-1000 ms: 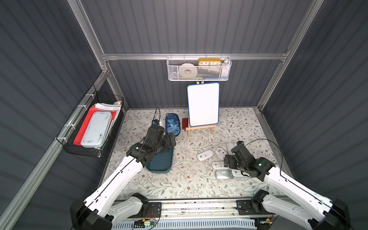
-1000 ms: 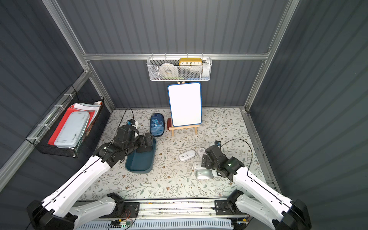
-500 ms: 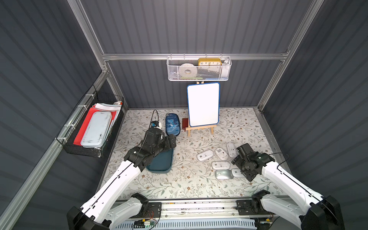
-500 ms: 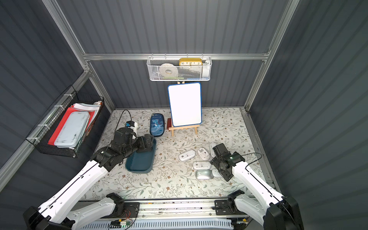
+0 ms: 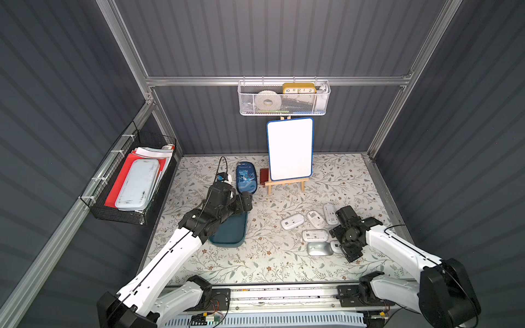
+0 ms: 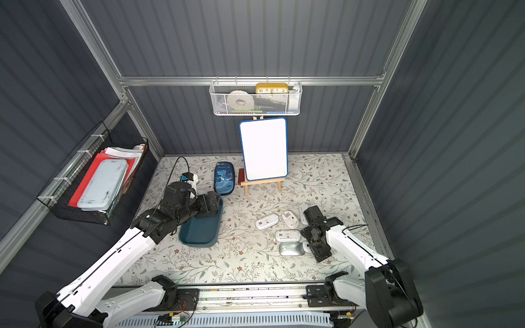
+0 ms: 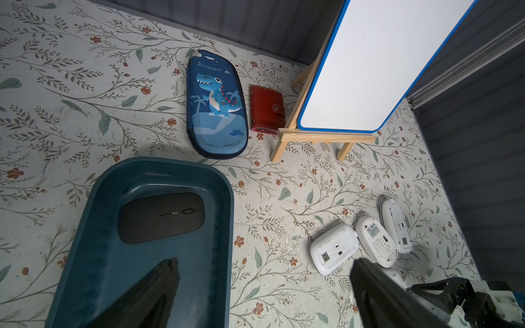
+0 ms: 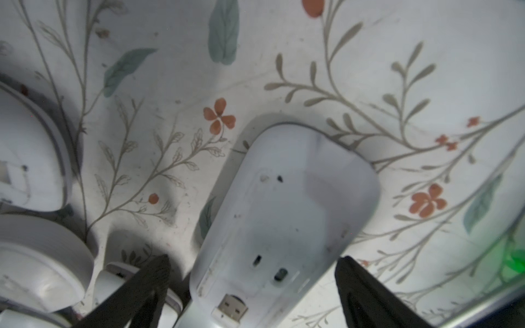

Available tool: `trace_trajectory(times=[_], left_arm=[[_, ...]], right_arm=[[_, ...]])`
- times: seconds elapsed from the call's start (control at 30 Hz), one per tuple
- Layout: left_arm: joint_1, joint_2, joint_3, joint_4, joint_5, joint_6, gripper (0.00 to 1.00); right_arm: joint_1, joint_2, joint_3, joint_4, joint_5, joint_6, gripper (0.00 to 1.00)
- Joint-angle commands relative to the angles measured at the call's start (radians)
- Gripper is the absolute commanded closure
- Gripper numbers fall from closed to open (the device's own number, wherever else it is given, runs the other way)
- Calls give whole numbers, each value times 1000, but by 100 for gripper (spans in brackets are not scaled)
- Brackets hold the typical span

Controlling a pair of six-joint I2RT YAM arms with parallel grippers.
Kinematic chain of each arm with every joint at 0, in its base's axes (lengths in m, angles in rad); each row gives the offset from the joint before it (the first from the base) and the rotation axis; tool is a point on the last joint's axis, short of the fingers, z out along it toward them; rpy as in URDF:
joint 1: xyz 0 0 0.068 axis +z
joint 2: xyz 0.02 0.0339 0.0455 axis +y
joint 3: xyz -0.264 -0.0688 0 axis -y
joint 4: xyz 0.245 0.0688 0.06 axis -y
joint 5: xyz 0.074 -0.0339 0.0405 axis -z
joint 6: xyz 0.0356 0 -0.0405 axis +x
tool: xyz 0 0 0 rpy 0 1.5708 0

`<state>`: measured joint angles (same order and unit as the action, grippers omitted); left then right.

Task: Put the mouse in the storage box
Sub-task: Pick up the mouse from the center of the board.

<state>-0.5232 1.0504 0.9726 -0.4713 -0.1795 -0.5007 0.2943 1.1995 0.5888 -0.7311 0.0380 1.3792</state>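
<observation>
The floral tabletop carries storage box, dinosaur case, wallet, easel — and mice.

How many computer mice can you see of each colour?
White mice: 5
Silver mouse: 1
Black mouse: 1
Total: 7

Floral-print table covering fills the lower centre of both top views. Blue oval dinosaur-print case lies flat at mid-frame. Small red leather wallet with a snap sits just beside it, touching the foot of the wooden easel. Blue-rimmed whiteboard leans on the easel, blank.

Upper centre: white wire mesh basket on the rail, holding a yellow clock and a white tape roll.

Left of frame: black wire basket holding red folders, with a pale flat case on top.
</observation>
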Motion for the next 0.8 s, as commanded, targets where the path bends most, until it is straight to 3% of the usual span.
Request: trace_trajectory(times=[0.0,0.13,0.43,0.63,0.77], left_arm=[[1,8,-6,7,3,5,1],[1,9,-6,7,1,6,1],[1,13,-6,7,-1,7,1],[1,13,-6,7,-3,6,1],[1,11,-3,8,5,8,0]], right_arm=[[-10,52,-13,22,-11,9,6],[-29,118,-21,48,-28,-10,11],[-70,195,-51,99,-85,-70,32],[-72,157,-27,66,-52,-121,39],[-73,53,1,43,7,-218,48]])
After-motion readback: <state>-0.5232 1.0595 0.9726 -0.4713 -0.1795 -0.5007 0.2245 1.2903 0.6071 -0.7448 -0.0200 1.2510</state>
